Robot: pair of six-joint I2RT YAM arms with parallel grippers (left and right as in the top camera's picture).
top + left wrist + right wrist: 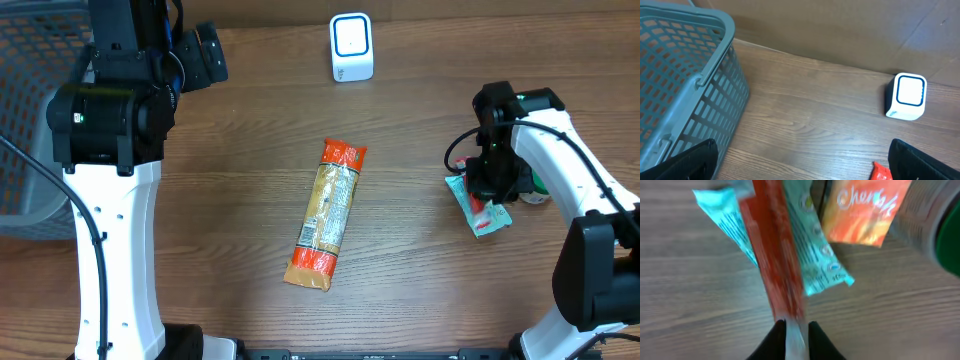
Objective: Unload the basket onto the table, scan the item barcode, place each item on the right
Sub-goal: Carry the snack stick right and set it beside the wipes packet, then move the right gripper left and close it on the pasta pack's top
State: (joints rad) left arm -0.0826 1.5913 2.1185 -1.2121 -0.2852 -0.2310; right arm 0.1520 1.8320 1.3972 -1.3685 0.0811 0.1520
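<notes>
- Right jaws (792, 330) are opening to let go of the clear tail end of a red stick pack (777, 255). In the right wrist view the tips sit on both sides of it. I'm treating the long orange snack bag as the item to scan.
- The pack runs lengthwise away from the jaws, from 6 o'clock up toward 11 o'clock in that view. It lies across a teal packet (812, 245) on the tabletop (230, 200).
- An orange packet (862, 210) sits at 1 o'clock and a green-lidded can (935, 225) at 2 to 3 o'clock. The whole little pile is bunched at the tabletop's 3 o'clock side.
- The bit that matters is that the scanner (352, 47), a white cube, sits at the 12 o'clock edge. That's roughly 10 to 11 o'clock from the right jaws and well apart from them.
- So my guess is a release of the pack, then a move left to the long orange snack bag. I can't see where the barcode is.
- The right arm is obviously the nearer 1 to the pack.
- Left jaws (802, 162) are released, spread wide, holding nothing, up near 10 o'clock.
- The teal basket (695, 75) is at 9 o'clock beside the left arm. Nothing shows in the part I can see.
- A long orange snack bag (325, 215) lies dead centre with its long axis 12 to 6 o'clock, and neither arm is touching it.
</notes>
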